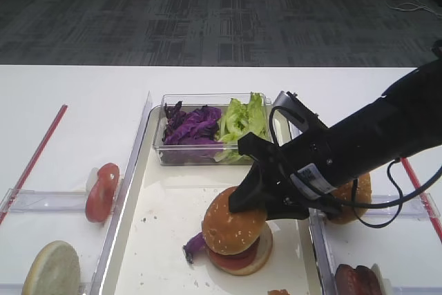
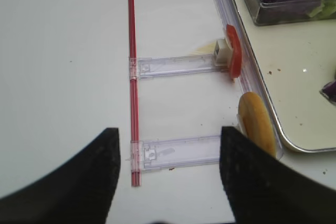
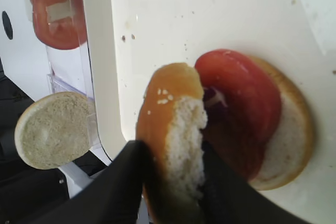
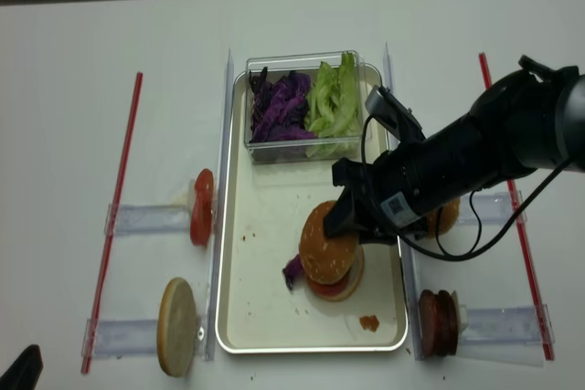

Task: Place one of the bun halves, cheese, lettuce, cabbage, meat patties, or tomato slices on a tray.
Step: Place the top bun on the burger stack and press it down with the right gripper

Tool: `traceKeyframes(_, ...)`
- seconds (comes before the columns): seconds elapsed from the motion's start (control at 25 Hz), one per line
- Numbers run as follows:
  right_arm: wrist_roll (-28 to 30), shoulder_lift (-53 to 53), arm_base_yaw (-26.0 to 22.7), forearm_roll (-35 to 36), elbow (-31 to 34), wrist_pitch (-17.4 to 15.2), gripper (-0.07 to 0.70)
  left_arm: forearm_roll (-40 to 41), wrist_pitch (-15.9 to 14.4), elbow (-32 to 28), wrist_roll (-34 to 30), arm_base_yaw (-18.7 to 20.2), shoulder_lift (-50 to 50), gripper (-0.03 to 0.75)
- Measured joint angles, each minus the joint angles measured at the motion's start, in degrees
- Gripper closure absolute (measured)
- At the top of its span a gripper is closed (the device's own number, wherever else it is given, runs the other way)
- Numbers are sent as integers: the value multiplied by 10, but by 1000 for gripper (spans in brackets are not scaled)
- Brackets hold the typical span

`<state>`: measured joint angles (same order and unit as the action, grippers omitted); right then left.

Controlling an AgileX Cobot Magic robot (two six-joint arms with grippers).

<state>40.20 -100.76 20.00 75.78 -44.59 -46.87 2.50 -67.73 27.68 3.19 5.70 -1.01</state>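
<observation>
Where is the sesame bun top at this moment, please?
The sesame bun top is between the right gripper's jaws, over the tomato slice of the burger stack on the tray, in front of the vegetable tub.

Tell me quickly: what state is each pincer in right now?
Left pincer: open, holding nothing.
Right pincer: closed on the bun top over the tray.

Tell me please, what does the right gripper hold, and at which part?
The right gripper holds the sesame bun top by its edge, one finger on the crust and one on the cut face, over the stacked burger on the tray.
</observation>
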Motion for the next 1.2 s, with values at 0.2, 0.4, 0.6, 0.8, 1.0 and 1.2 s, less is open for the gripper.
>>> traceKeyframes(0.2, -11, 0, 0, -11, -2, 1, 307, 0, 0, 0, 0, 0, 0, 319)
traceKeyframes(0.4, -24, 0, 0, -26, -6, 5, 225, 0, 0, 0, 0, 0, 0, 319)
traceKeyframes(0.6, -27, 0, 0, -31, -7, 5, 213, 0, 0, 0, 0, 0, 0, 319)
traceKeyframes(0.8, -49, 0, 0, -56, -7, 7, 213, 0, 0, 0, 0, 0, 0, 319)
traceKeyframes(1.0, -116, 0, 0, -139, -38, 5, 210, 0, 0, 0, 0, 0, 0, 319)
traceKeyframes(1.2, -155, 0, 0, -176, -65, -8, 210, 0, 0, 0, 0, 0, 0, 319)
